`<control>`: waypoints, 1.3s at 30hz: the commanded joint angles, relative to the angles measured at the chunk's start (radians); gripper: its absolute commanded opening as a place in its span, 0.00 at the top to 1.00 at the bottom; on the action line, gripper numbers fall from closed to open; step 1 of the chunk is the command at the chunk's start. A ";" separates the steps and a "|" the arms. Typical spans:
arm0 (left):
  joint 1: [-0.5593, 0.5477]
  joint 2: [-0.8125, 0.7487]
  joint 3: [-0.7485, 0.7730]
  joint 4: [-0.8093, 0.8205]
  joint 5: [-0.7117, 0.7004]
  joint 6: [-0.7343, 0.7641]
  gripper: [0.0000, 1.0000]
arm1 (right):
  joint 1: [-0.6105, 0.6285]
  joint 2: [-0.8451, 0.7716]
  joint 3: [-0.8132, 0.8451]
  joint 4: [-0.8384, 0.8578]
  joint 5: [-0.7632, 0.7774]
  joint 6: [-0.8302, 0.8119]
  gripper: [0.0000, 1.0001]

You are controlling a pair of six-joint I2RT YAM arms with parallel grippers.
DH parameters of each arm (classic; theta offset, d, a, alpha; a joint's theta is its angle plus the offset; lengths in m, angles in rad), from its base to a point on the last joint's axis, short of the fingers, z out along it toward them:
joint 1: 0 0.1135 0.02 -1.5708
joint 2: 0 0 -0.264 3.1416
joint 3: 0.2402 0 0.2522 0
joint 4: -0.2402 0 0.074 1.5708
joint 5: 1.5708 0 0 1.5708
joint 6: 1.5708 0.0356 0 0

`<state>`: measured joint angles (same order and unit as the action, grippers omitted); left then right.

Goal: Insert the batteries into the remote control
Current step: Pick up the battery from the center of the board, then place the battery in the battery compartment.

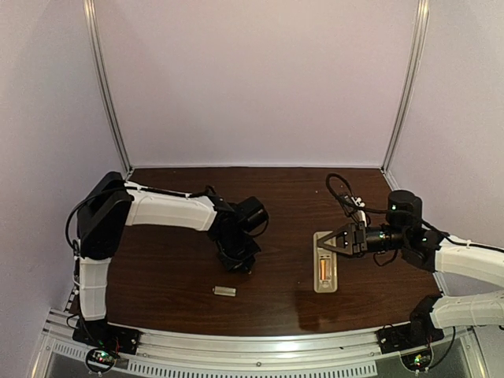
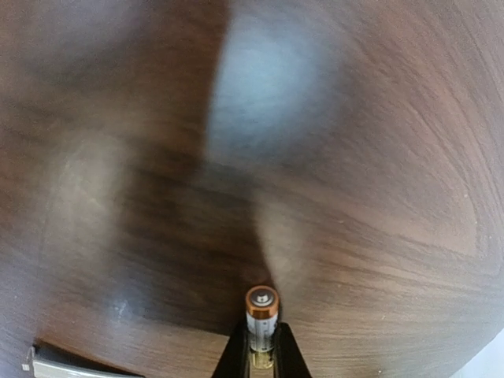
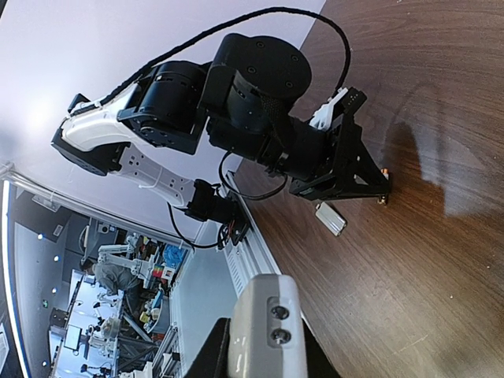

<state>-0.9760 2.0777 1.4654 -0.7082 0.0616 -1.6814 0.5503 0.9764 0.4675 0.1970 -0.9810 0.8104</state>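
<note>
**Left tool** is pinching one battery lengthwise between its fingers, the battery's free end pointing down at the dark wooden table, left of centre. A small grey plate is lying on the near side of this tool. **Right tool** is gripping the far end of the remote control, which is held back-up above the table right of centre, with a second battery sitting in its bay.

Open table between plate and remote
</note>
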 commanded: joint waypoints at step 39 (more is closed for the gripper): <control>-0.255 -0.418 -0.308 0.837 -0.001 1.014 1.00 | 0.171 0.281 0.033 0.420 0.388 0.289 1.00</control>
<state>-1.2148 1.6135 1.0985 0.1009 0.0532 -0.6807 0.7013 1.2484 0.4744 0.5327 -0.6559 1.0622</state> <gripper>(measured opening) 0.089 0.228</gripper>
